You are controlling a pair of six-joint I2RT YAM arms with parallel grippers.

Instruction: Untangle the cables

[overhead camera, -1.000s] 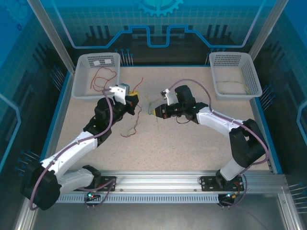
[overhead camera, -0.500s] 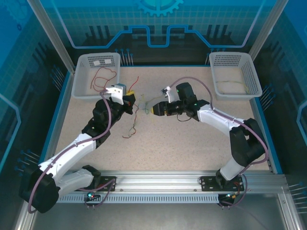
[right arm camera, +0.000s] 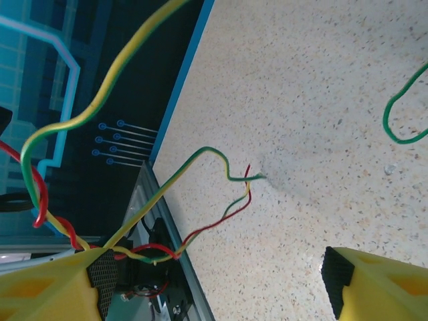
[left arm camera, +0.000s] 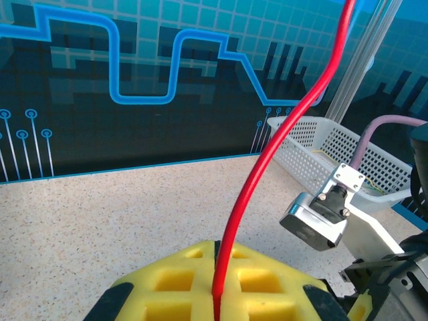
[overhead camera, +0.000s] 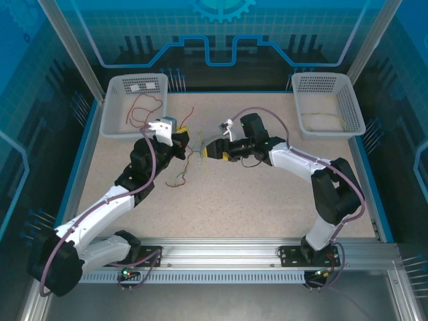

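Untangling partway: left end effector (left arm camera: 215, 294) clenched on red cable (left arm camera: 266, 154); right end effector (right arm camera: 217, 277) released. Just beside it, red, yellow and green cables (right arm camera: 160, 253) are twisted together, judged unfinished.

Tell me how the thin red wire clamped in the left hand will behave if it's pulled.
Probably floppy but slightly springy: the thin red wire rises from the left hand's yellow foam pads in a self-supporting curve. Likely very light, being so thin. Pulling may drag neighbours: red and yellow-green strands look twisted together.
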